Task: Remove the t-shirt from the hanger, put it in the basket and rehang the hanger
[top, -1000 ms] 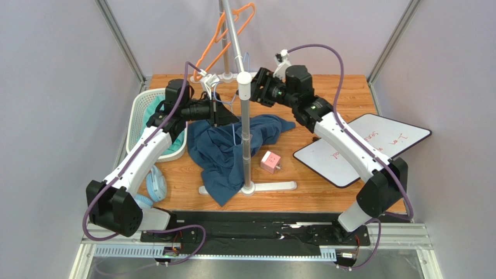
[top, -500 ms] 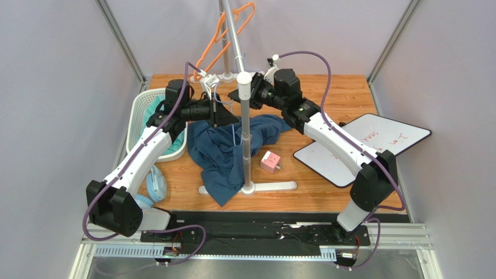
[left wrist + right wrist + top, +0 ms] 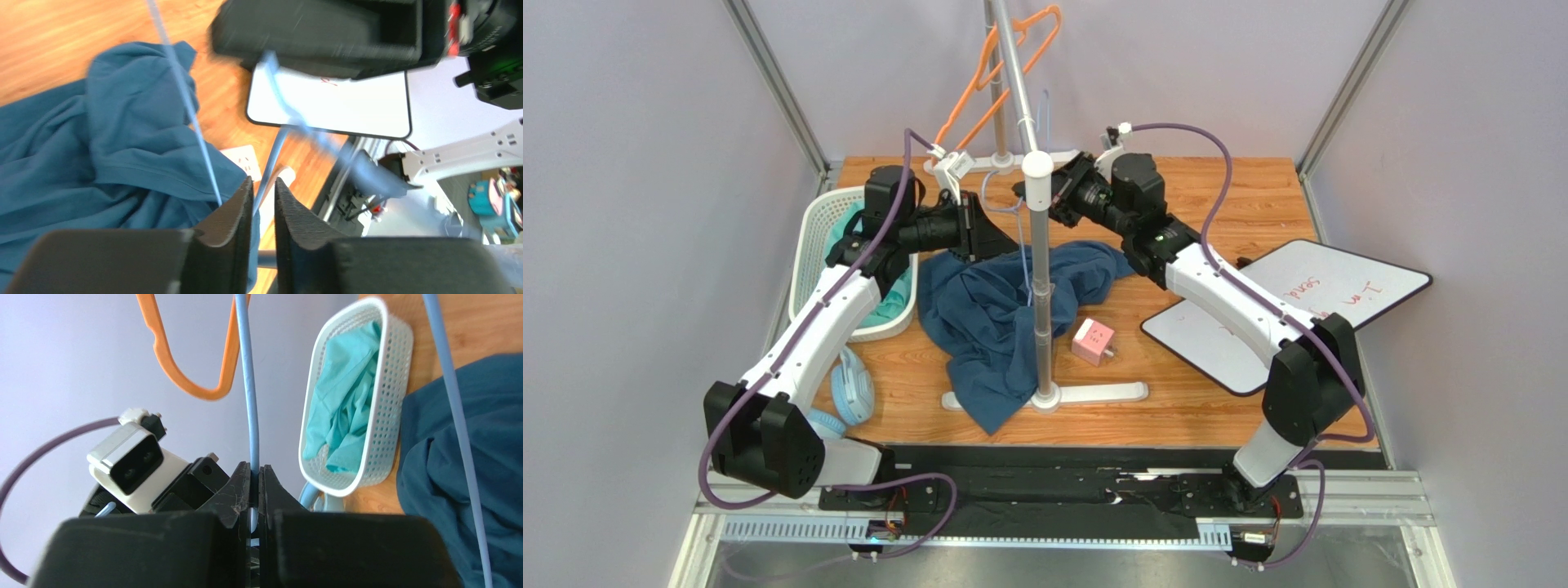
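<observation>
The dark blue t-shirt [image 3: 995,325] lies crumpled on the table around the foot of the stand; it also shows in the left wrist view [image 3: 92,153] and at the right of the right wrist view [image 3: 472,447]. Above it, the thin light blue hanger [image 3: 1004,202] is held up between the two grippers. My right gripper [image 3: 1032,199] [image 3: 255,471] is shut on the hanger's wire [image 3: 250,416]. My left gripper [image 3: 995,230] [image 3: 263,190] faces it from the left with its jaws slightly apart. The hanger wire [image 3: 273,156] runs loose just beyond those jaws.
A metal stand pole [image 3: 1044,294] rises from a white base [image 3: 1100,393] between the arms, with an orange hanger [image 3: 983,86] on its top. A white basket [image 3: 817,245] holding teal cloth is at the left. A pink cube [image 3: 1092,341] and a whiteboard [image 3: 1308,306] lie at the right.
My right gripper moved in towards the pole and shut on the blue hanger's wire. My left gripper's jaws parted, releasing the wire, and that gripper drew back slightly.
</observation>
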Tool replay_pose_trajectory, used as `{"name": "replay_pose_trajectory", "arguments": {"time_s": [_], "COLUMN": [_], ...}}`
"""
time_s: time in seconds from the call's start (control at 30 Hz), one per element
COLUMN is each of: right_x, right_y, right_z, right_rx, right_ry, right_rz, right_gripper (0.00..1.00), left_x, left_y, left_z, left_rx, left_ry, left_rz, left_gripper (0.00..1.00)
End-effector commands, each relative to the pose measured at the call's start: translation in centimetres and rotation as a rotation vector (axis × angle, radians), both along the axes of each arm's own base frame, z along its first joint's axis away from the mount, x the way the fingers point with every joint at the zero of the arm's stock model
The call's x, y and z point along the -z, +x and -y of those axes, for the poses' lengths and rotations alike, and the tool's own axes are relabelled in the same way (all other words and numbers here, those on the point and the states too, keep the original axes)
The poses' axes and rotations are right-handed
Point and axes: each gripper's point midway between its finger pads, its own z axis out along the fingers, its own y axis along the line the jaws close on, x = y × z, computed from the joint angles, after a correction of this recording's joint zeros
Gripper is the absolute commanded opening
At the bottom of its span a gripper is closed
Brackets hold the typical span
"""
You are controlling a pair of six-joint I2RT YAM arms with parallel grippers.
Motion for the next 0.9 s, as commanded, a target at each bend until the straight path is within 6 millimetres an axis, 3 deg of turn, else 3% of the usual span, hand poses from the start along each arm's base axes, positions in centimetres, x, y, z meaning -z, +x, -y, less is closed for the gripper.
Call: {"name": "replay_pose_trajectory", "arguments": {"time_s": [0.0,0.13,0.17,0.23,0.27,0.5,0.87], "right_x": [-6.5,-8.4,-8.7,-8.6,-7.9,-7.7,-8.5], "right_y": [1.6,2.3,2.3,2.2,2.4,2.7,1.0], "right_z": [4.1,5.8,6.0,5.9,5.8,6.8,8.1], "right_rx": [0.182,0.273,0.281,0.283,0.286,0.357,0.443], "right_ry": [0.068,0.094,0.109,0.161,0.171,0.322,0.459], "right_rz": [0.160,0.186,0.177,0.119,0.088,-0.045,-0.215], "right_gripper": [0.00,0.00,0.00,0.00,0.00,0.00,0.00], "left_x": [-2.9,-3.5,-3.6,-3.8,-3.8,-4.8,-4.4], "left_y": [0.7,0.4,0.2,0.1,-0.1,-0.9,-1.4], "left_z": [-1.2,-1.3,-1.1,-0.9,-0.7,-0.1,0.8], "left_rx": [-0.048,-0.039,-0.020,0.001,0.012,0.062,0.076], "left_ry": [-0.035,-0.047,-0.056,-0.072,-0.078,-0.124,-0.095], "left_rz": [0.069,0.097,0.095,0.100,0.100,0.145,0.166], "left_gripper": [0.32,0.39,0.49,0.54,0.54,0.57,0.58]}}
